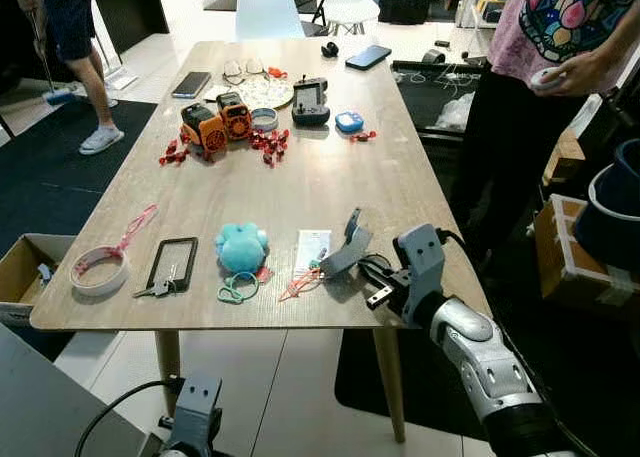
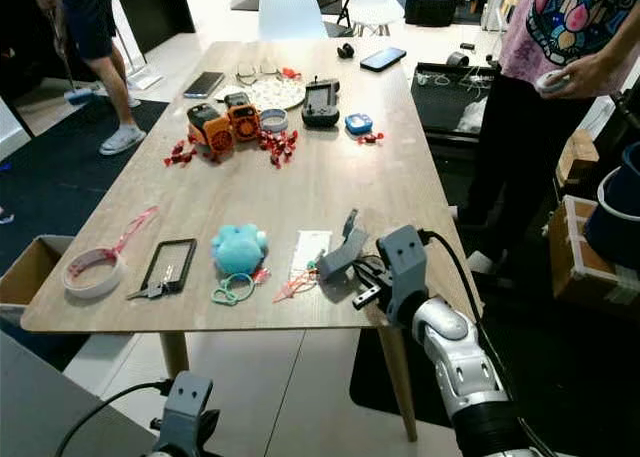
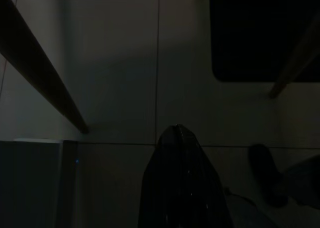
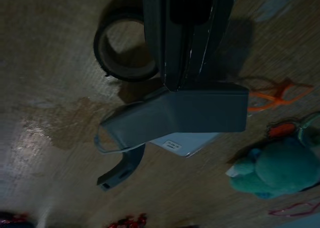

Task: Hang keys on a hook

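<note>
A small bunch of silver keys [image 1: 157, 289] lies on the wooden table [image 1: 320, 177] near its front left, against a black rectangular frame [image 1: 173, 264]. A grey hook piece [image 1: 347, 249] sits on the table's front right, with my right gripper [image 1: 366, 267] shut beside it. In the right wrist view the black fingers [image 4: 172, 48] are next to the grey block [image 4: 175, 115], and its curved hook [image 4: 120, 170] shows below. My left gripper [image 3: 178, 138] hangs idle under the table edge over the pale tiled floor, its fingers drawn together to one point.
Between keys and hook lie a teal plush [image 1: 241, 247], a green ring [image 1: 236, 290], a white card [image 1: 312, 249] and an orange tie [image 1: 300, 282]. A tape roll [image 1: 100, 270] sits front left. Orange toys [image 1: 215, 122] and red sweets lie farther back. A person [image 1: 545, 67] stands at the right.
</note>
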`<state>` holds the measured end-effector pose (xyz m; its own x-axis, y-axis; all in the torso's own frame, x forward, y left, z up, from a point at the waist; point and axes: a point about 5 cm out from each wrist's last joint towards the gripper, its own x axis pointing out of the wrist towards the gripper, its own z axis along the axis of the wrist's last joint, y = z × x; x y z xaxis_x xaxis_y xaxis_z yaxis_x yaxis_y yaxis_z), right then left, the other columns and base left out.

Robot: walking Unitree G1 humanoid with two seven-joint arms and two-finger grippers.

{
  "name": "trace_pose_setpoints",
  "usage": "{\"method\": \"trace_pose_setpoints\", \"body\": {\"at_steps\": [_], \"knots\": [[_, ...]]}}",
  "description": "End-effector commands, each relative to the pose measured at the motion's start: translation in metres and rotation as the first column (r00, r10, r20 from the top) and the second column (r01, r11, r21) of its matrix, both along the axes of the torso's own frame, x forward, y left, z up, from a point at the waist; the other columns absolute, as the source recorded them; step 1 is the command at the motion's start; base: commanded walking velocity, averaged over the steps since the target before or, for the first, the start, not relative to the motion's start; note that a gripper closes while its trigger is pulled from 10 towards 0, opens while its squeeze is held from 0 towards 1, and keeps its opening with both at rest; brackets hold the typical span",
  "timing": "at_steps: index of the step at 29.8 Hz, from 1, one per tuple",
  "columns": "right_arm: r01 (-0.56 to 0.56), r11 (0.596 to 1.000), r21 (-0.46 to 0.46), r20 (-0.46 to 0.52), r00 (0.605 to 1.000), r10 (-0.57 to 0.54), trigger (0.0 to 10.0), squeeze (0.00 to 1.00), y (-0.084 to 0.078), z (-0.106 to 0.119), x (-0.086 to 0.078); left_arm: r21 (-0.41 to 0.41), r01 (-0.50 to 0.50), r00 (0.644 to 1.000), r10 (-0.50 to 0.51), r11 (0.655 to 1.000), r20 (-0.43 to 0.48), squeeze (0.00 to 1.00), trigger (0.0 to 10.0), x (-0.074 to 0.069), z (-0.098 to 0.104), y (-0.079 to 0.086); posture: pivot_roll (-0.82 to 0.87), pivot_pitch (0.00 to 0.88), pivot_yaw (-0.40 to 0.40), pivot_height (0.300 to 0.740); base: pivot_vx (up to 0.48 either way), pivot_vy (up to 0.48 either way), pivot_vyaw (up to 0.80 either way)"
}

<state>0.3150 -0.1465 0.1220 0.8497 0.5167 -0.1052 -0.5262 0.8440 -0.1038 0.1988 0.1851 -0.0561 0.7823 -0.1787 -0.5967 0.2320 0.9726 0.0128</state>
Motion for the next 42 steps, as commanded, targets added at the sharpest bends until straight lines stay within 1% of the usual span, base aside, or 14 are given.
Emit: {"method": "trace_pose_setpoints", "body": {"at_steps": [1,2,4,5,6,7,11,12,13,14,24,27,37,42], "knots": [[0.038,0.999,-0.024,0.009,0.999,-0.038,10.0,0.00,-0.007,-0.004,-0.002,-0.004,-0.011,1.000,0.011,1.000,-0.018,0.01,10.0,-0.005,-0.003,0.002,0.04,0.114,0.037,0.740,0.000,0.000,0.00],[0.087,0.996,-0.033,0.023,0.996,-0.087,10.0,0.11,-0.013,-0.005,0.000,-0.004,-0.009,1.000,0.009,1.000,-0.019,0.01,10.0,-0.005,-0.003,0.001,0.04,0.115,0.037,0.740,0.000,0.000,0.00],[0.087,0.996,-0.033,0.023,0.996,-0.087,10.0,0.11,-0.013,-0.005,0.000,-0.004,-0.009,1.000,0.009,1.000,-0.019,0.01,10.0,-0.005,-0.003,0.001,0.04,0.115,0.037,0.740,0.000,0.000,0.00],[0.130,0.991,-0.038,0.032,0.991,-0.128,10.0,0.64,-0.019,-0.006,0.001,-0.005,-0.007,1.000,0.007,1.000,-0.019,0.01,10.0,-0.004,-0.003,0.000,0.04,0.115,0.036,0.740,0.000,0.000,0.00],[0.160,0.986,-0.039,0.035,0.987,-0.159,10.0,0.87,-0.022,-0.007,0.002,-0.006,-0.007,1.000,0.007,1.000,-0.019,0.01,10.0,-0.004,-0.003,0.000,0.05,0.115,0.035,0.740,0.000,0.000,0.00],[0.174,0.984,-0.037,0.034,0.984,-0.172,10.0,1.00,-0.024,-0.007,0.003,-0.006,-0.008,1.000,0.007,1.000,-0.019,0.01,10.0,-0.004,-0.003,0.000,0.05,0.115,0.035,0.740,0.000,0.000,0.00],[0.185,0.981,-0.062,0.032,0.983,-0.183,10.0,1.00,-0.024,-0.009,0.003,-0.005,-0.009,1.000,0.009,1.000,-0.022,0.01,10.0,-0.005,-0.004,0.000,0.04,0.116,0.034,0.740,0.000,0.000,0.00],[0.187,0.980,-0.071,0.029,0.982,-0.186,10.0,0.65,-0.024,-0.011,0.003,-0.005,-0.009,1.000,0.009,1.000,-0.024,0.01,10.0,-0.006,-0.004,0.000,0.04,0.117,0.034,0.740,0.000,0.000,0.00],[0.187,0.980,-0.071,0.029,0.982,-0.186,10.0,0.65,-0.024,-0.011,0.003,-0.005,-0.009,1.000,0.009,1.000,-0.024,0.01,10.0,-0.006,-0.004,0.000,0.04,0.117,0.034,0.740,0.000,0.000,0.00],[0.193,0.978,-0.075,0.023,0.981,-0.192,10.0,0.00,-0.025,-0.013,0.003,-0.005,-0.009,1.000,0.009,1.000,-0.025,0.01,10.0,-0.006,-0.004,0.000,0.04,0.118,0.034,0.740,0.000,0.000,0.00],[0.226,0.973,-0.055,-0.013,0.974,-0.227,10.0,0.00,-0.023,-0.018,0.007,-0.006,-0.008,1.000,0.008,1.000,-0.026,0.01,10.0,-0.007,-0.005,-0.001,0.04,0.121,0.037,0.740,0.000,0.000,0.00],[0.236,0.968,-0.083,-0.043,0.970,-0.240,10.0,0.00,-0.021,-0.023,0.009,-0.005,-0.007,1.000,0.007,1.000,-0.027,0.01,10.0,-0.007,-0.005,0.000,0.05,0.122,0.038,0.740,0.000,0.000,0.00],[0.204,0.961,-0.186,-0.059,0.974,-0.218,10.0,0.00,-0.019,-0.027,0.010,0.004,0.003,1.000,-0.003,1.000,-0.029,0.01,10.0,-0.009,-0.005,0.002,0.05,0.123,0.037,0.740,0.000,0.000,0.00],[0.203,0.959,-0.198,-0.085,0.971,-0.224,10.0,0.00,-0.022,-0.035,0.006,0.004,0.004,1.000,-0.004,1.000,-0.028,0.01,10.0,-0.009,-0.004,0.002,0.05,0.123,0.035,0.740,0.000,0.000,0.00]]}}
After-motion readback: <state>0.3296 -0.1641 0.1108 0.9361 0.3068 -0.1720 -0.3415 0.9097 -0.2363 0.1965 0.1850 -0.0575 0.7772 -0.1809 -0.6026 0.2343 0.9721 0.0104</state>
